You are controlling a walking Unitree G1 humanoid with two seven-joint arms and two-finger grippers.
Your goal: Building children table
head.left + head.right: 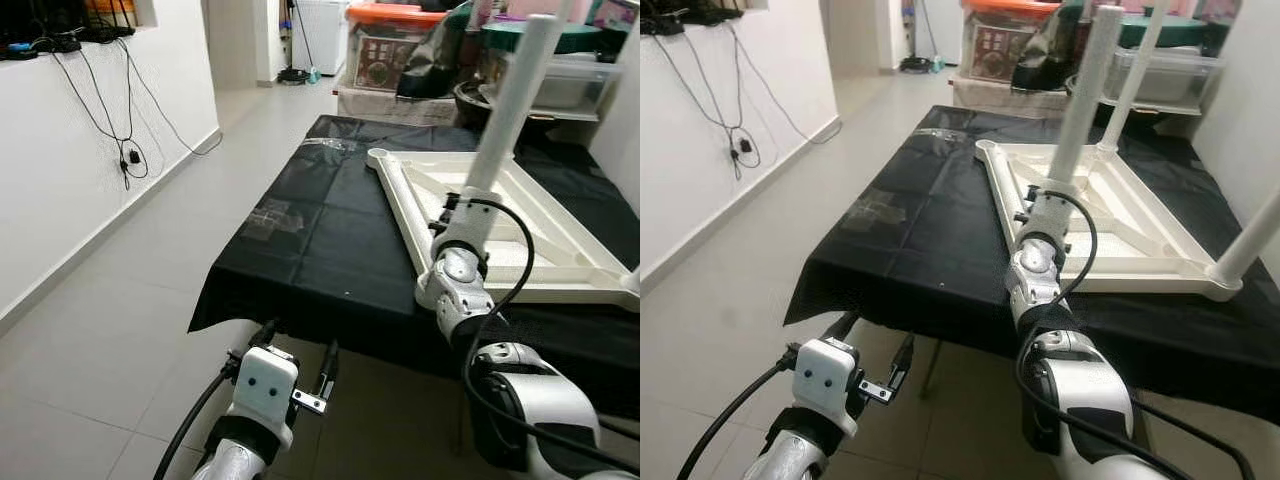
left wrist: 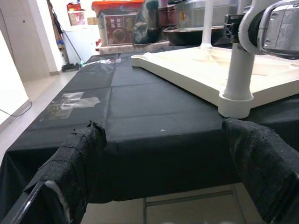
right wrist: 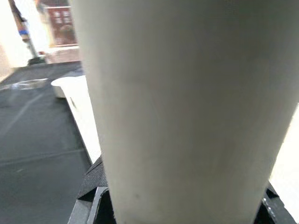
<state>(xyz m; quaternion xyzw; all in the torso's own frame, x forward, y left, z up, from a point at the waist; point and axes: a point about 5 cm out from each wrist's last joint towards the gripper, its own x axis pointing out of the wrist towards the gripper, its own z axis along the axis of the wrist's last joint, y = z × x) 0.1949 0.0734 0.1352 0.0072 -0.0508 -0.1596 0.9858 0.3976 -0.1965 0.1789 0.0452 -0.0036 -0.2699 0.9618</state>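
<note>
A white children's table top point(image 1: 565, 250) lies upside down on a table covered in black cloth point(image 1: 320, 250). A white leg point(image 1: 510, 110) stands upright at its near left corner. My right gripper point(image 1: 462, 205) is shut on this leg well above its base, and the leg point(image 3: 187, 107) looms close in the right wrist view. Two more legs stand on the top, one at the far side point(image 1: 1130, 75) and one at the near right corner point(image 1: 1250, 240). My left gripper point(image 1: 297, 350) hangs open in front of the cloth's front edge, with nothing between its fingers point(image 2: 77, 158).
A white wall with dangling cables point(image 1: 125, 130) runs along the left. Storage boxes with an orange lid point(image 1: 385, 45) and bins stand behind the table. A patch of clear tape point(image 1: 270, 218) sticks to the cloth. Tiled floor point(image 1: 130, 300) lies open to the left.
</note>
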